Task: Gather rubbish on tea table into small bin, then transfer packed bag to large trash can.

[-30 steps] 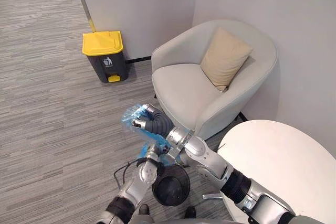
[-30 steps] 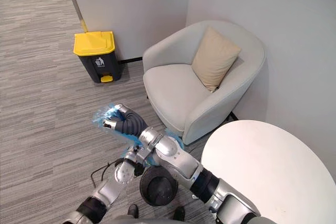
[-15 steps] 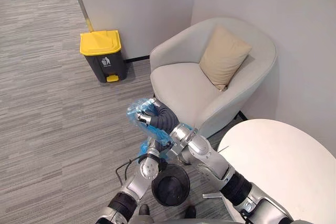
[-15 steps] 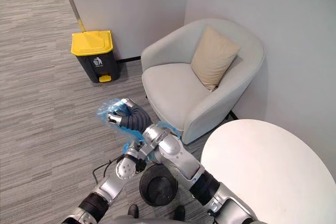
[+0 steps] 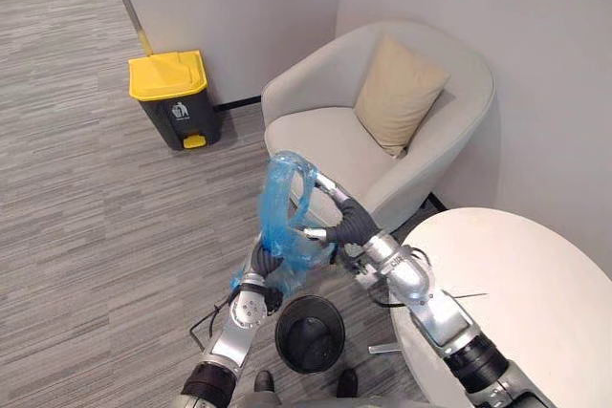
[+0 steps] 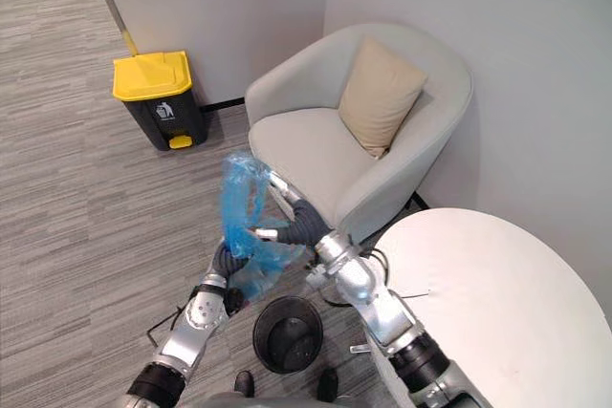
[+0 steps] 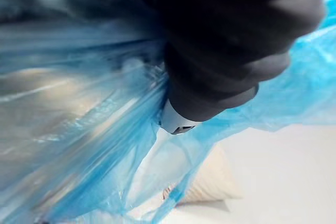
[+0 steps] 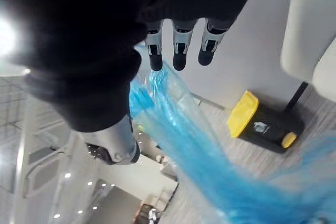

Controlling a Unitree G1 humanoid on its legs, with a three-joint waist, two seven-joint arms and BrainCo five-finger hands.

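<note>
The blue bag (image 5: 287, 193) is out of the small bin (image 5: 311, 332) and held up in the air between the two hands, above the carpeted floor (image 5: 86, 207) in front of the armchair (image 5: 325, 136). The right hand (image 5: 335, 209) reaches in from the table (image 5: 521, 293) side at the upper part of the bag. Its fingers (image 8: 178, 51) are nearly straight and its thumb (image 8: 116, 145) is spread away from them. The thin blue film runs between fingers and thumb and stands up in a tall loop above the hand. The fuller, crumpled lower part of the bag hangs under that loop and lies against the left hand (image 5: 265, 269), which comes up from below. The film wraps round this hand, and in the left wrist view the plastic covers what lies past the dark cover, so I cannot tell how the left fingers are set. The small bin is black and round, and it stands on the floor just below both hands, close to the table's edge. The large bin (image 5: 170, 93), dark with a closed yellow lid, stands by the wall well apart from the bag, across the floor to the left of the armchair. A tan cushion (image 5: 399, 93) leans against the armchair's back.
</note>
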